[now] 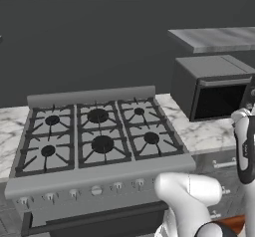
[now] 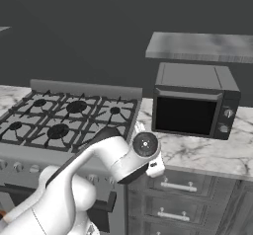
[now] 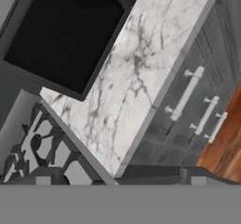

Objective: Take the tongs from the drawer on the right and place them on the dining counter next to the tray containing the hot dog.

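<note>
The drawers (image 3: 188,93) that belong to my job sit shut under the marble wall counter (image 3: 122,84), their pale handles at about three o'clock in my hand view; the tongs I cannot see. My gripper (image 3: 117,178) hangs over the counter edge with its jaws spread wide apart and nothing between them. At eleven o'clock from it stands the dark microwave (image 2: 192,100); at eight o'clock lies the grey stove (image 1: 97,136) with its six burners.
</note>
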### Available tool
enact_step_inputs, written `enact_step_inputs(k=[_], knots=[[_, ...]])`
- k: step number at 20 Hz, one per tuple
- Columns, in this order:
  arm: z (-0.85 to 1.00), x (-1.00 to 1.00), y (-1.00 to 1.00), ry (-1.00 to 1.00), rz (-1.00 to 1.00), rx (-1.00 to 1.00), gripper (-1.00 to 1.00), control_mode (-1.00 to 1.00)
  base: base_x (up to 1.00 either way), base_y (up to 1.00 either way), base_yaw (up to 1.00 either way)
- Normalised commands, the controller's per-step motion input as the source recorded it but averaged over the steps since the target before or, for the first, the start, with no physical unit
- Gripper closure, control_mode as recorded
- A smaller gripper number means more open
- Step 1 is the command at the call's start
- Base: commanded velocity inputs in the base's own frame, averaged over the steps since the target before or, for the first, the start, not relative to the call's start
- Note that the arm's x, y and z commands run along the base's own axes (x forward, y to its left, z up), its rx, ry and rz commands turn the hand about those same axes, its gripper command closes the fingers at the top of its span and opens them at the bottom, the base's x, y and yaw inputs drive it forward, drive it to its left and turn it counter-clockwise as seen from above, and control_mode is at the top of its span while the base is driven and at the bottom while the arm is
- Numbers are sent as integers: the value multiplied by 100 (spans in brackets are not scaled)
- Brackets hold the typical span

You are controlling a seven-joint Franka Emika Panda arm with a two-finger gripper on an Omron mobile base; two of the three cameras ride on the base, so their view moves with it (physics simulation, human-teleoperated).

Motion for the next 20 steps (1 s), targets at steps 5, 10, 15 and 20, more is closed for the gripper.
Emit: enact_step_inputs(k=[5, 10, 15, 20], knots=[[-30, 0, -16, 0, -6, 7, -100, -100, 0, 0, 0], [-18, 0, -9, 0, -1, 8, -100, -100, 0, 0, 0], [-17, 0, -17, 0, 0, 14, -100, -100, 0, 0, 0], [-23, 0, -21, 0, -2, 12, -100, -100, 0, 0, 0]])
